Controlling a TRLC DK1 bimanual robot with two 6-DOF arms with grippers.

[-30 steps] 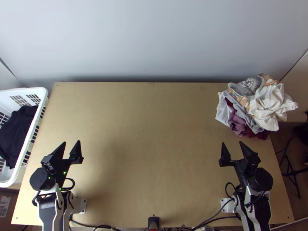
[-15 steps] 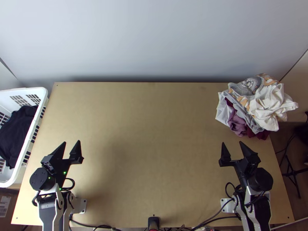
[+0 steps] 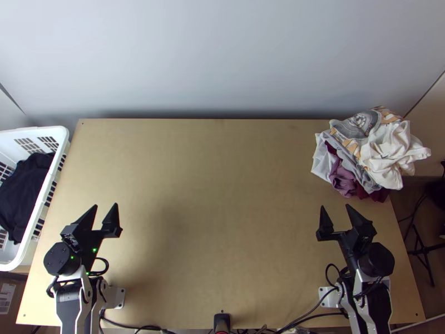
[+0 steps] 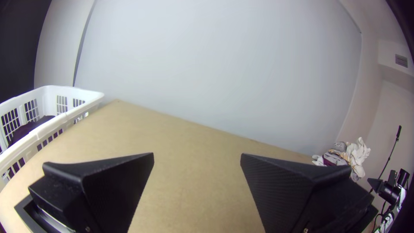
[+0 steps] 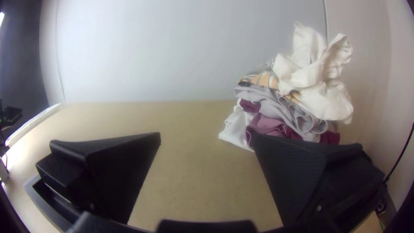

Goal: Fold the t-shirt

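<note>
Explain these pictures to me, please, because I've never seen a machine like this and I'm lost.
It's a pair of robot arms, a left arm and a right arm, at a light wooden table. The top view looks steeply down from over the near edge; the other two come from cameras on the wrists, with black fingers at the bottom. At the table's far right corner lies a bunched pile of clothes, cream, grey and purple. At the left edge stands a white laundry basket with dark cloth inside. The left gripper and right gripper are both open, holding nothing.
</note>
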